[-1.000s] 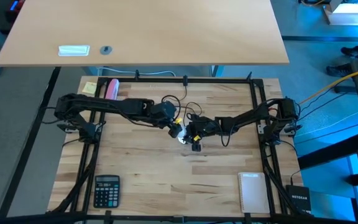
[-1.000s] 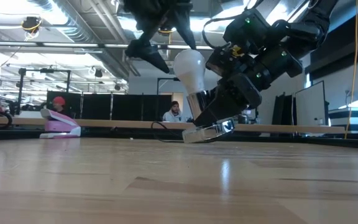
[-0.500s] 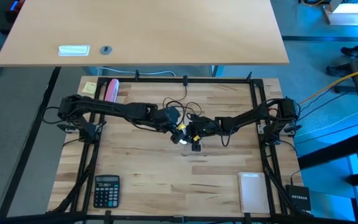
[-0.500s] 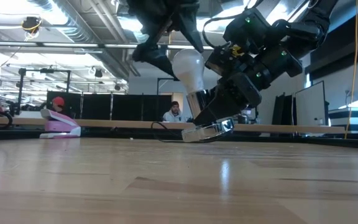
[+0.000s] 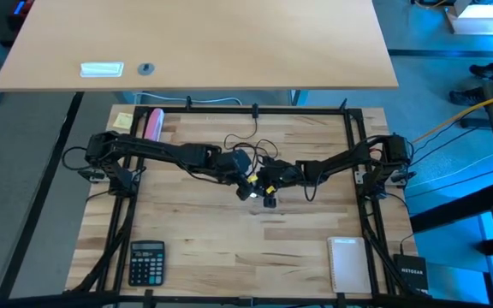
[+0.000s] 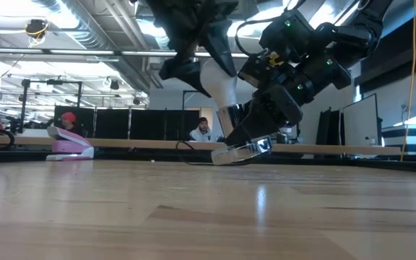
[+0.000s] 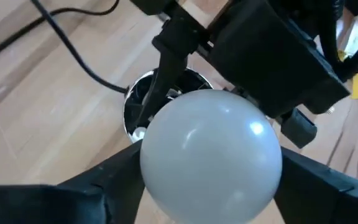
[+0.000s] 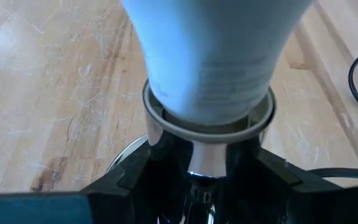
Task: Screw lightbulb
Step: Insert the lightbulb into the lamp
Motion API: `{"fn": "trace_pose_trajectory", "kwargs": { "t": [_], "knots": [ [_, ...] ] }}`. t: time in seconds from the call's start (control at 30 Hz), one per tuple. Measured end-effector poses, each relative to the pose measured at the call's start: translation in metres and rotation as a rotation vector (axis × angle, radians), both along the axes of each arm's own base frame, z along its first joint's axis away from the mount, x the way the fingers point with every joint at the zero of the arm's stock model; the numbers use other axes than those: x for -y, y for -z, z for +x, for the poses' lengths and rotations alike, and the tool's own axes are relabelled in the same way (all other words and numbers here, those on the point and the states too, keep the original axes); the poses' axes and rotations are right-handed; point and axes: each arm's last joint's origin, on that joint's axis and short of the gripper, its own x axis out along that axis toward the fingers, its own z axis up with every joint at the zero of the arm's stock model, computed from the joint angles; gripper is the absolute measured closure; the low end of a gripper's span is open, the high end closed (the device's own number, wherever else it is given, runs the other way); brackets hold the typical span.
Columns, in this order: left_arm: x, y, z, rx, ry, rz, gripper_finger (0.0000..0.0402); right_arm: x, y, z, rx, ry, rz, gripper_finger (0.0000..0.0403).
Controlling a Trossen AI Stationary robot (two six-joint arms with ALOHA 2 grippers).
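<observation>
Your left gripper [image 7: 210, 186] has its dark fingers [image 7: 98, 186] closed around the small white rounded lightbulb [image 7: 211, 155]; your right gripper [image 8: 194, 171] clamps the round silver socket [image 8: 197, 168] beneath it.

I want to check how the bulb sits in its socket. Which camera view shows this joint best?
The right wrist view: the lightbulb neck enters the silver socket collar, seen close. The low view shows it from the side, partly behind the right gripper. The left wrist view shows only its dome; the high view, a speck.

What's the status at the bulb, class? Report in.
Left pincer straddling the bulb. Right pincer clamped on the socket. Bulb seated in socket. Nothing blocking.
</observation>
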Motion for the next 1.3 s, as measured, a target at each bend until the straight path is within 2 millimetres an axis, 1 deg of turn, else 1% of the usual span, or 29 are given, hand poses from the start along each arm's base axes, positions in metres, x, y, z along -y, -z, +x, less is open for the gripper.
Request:
{"fn": "trace_pose_trajectory", "kwargs": {
  "t": [0.1, 0.17, 0.27, 0.43, 0.6, 0.83, 0.97, 1.03, 1.1, 1.17, 1.3],
  "knots": [
    [0.000, 0.000, 0.000, -0.009, 0.062, 0.048, 0.0146, 0.000, 0.000, 0.000, -0.001, -0.002, 0.001, 0.0223],
    [0.000, 0.000, 0.000, -0.017, 0.131, 0.099, 0.0153, 0.000, 0.000, 0.000, 0.002, -0.018, 0.013, 0.0223],
    [0.002, 0.000, 0.000, -0.034, 0.282, 0.197, 0.0152, -0.001, -0.001, 0.001, 0.003, -0.052, 0.028, 0.0223],
    [0.005, -0.002, -0.001, -0.046, 0.507, 0.351, 0.0134, -0.004, -0.006, 0.005, 0.015, -0.140, 0.073, 0.0223],
    [0.006, -0.002, -0.001, -0.056, 0.743, 0.493, 0.0134, -0.007, -0.012, 0.010, 0.005, -0.211, 0.124, 0.0223],
    [0.005, 0.000, -0.002, -0.104, 1.116, 0.790, 0.0136, -0.008, -0.016, 0.013, -0.052, -0.233, 0.132, 0.0223],
    [0.004, 0.001, -0.002, -0.141, 1.382, 1.010, 0.0136, -0.008, -0.015, 0.013, -0.061, -0.217, 0.147, 0.0223],
    [0.004, 0.001, -0.002, -0.157, 1.486, 1.096, 0.0136, -0.007, -0.015, 0.012, -0.075, -0.204, 0.155, 0.0223],
    [0.006, 0.002, -0.002, -0.170, 1.538, 1.132, 0.0136, -0.007, -0.015, 0.012, -0.086, -0.197, 0.157, 0.0223],
    [0.007, 0.002, -0.003, -0.178, 1.556, 1.135, 0.0136, -0.007, -0.015, 0.012, -0.091, -0.190, 0.159, 0.0223],
    [0.008, 0.002, -0.004, -0.180, 1.530, 1.105, 0.0136, -0.007, -0.015, 0.012, -0.096, -0.178, 0.165, 0.0223]
  ]
}}
